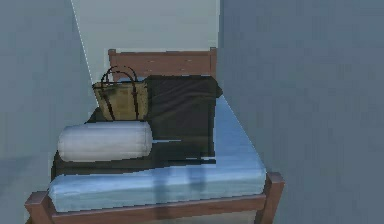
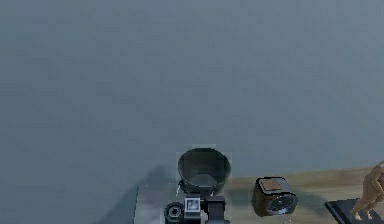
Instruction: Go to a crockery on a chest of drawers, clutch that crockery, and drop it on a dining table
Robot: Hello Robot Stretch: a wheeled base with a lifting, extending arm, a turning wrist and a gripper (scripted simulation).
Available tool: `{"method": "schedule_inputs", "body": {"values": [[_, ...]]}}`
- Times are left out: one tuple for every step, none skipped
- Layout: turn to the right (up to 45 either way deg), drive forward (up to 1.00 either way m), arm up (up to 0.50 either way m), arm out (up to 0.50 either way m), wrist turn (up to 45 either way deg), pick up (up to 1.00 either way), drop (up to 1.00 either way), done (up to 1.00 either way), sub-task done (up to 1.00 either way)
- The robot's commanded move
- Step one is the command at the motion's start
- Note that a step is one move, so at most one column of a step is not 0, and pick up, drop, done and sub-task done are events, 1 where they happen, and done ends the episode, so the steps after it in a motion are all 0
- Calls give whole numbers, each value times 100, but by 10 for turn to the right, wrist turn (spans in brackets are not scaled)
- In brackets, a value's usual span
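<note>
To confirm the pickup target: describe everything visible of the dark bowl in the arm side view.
The bowl is dark grey, round and deep, with a thin rim and a matte, ceramic-looking wall. It stands upright, mouth up, toward the left end of a wooden top. The gripper shows right at its base; whether it touches or holds the bowl cannot be told. A dark boxy thing stands apart on its right.
</note>
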Motion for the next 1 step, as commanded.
{"method": "schedule_inputs", "body": {"values": [[0,0,24,0,0,0,0,0,0]]}}
